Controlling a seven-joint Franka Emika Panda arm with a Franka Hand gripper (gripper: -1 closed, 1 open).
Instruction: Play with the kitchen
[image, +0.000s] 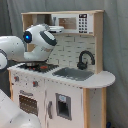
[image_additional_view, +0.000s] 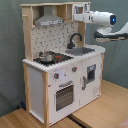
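Risk of jarring the small white microwave at twelve o'clock atop the white and light-wood toy kitchen, centre frame; arm's gripper against it, aperture indeterminable.

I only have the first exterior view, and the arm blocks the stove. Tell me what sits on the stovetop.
Observer: In the second exterior view, a metal pot stands on the stovetop, toward the second exterior view's left.
Operator: Now report what is above it.
Observer: A grey hood hangs directly over the pot, well clear of it.
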